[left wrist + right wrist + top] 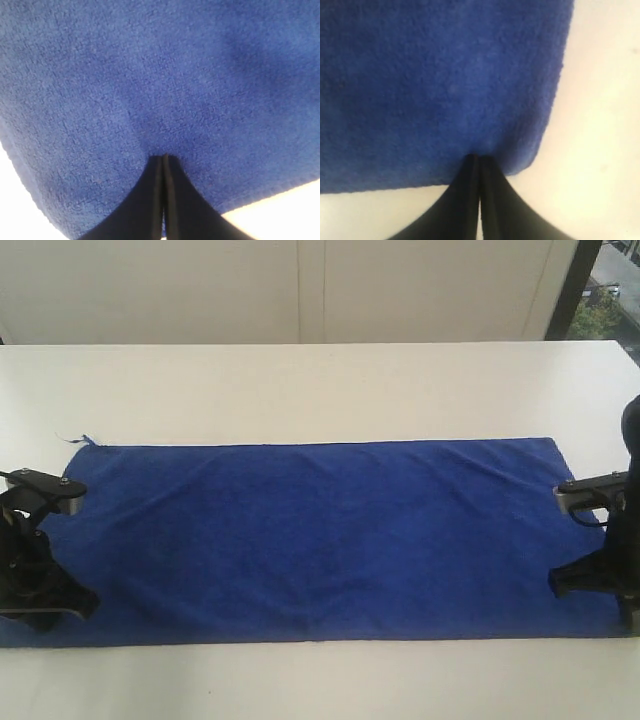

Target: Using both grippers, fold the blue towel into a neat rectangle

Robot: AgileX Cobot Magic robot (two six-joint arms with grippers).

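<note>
The blue towel (pixel 320 540) lies spread flat and long across the white table (pixel 320 390), with a small thread loop (pixel 85 438) at its far left corner. My left gripper (pixel 80 606) is low over the near left corner. In the left wrist view its black fingers (pixel 150 200) are pressed together, tips (pixel 164 158) dug into the towel (pixel 160 75), which dimples slightly there. My right gripper (pixel 560 585) is at the near right corner. Its fingers (pixel 465 200) are also together, tips (pixel 479 157) at the edge of the towel (pixel 440 80).
The table top goes on below the towel's front hem. A white wall panel (pixel 300 290) stands behind the table, with a window strip (pixel 605 290) at the far right.
</note>
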